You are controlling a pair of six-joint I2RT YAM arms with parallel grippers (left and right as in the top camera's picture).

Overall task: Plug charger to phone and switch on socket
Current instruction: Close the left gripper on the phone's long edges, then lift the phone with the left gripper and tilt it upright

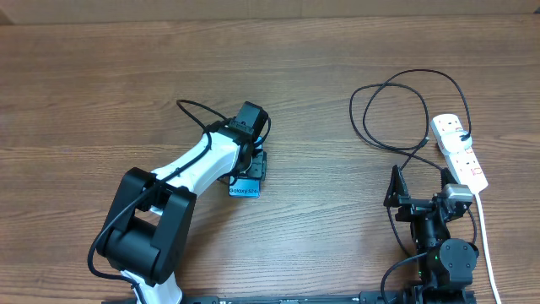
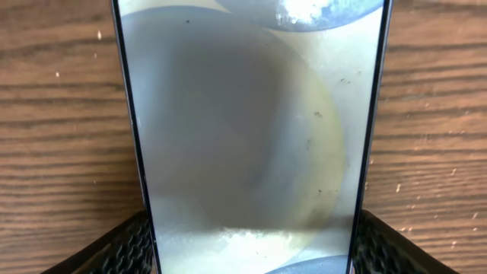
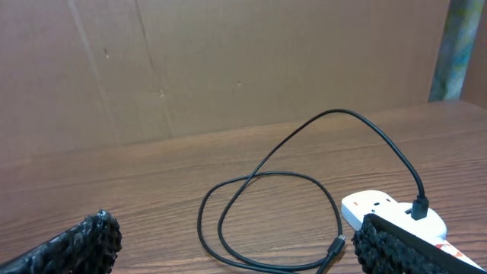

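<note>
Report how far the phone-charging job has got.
Done: the thin black charger cable is plugged into the white power strip. In hand: the left gripper straddles the slim dark-framed smartphone, a finger at each long edge; a firm grip cannot be confirmed. Left: the cable's small black plug tip lies on the table near the strip, not in the phone; the open right gripper holds nothing; switching remains.

Ahead of the right claw (image 1: 419, 181), charger (image 3: 335, 112) loops and the socket (image 1: 460, 152) crowd the worktop (image 1: 101, 101); leftward lies bare wood.
</note>
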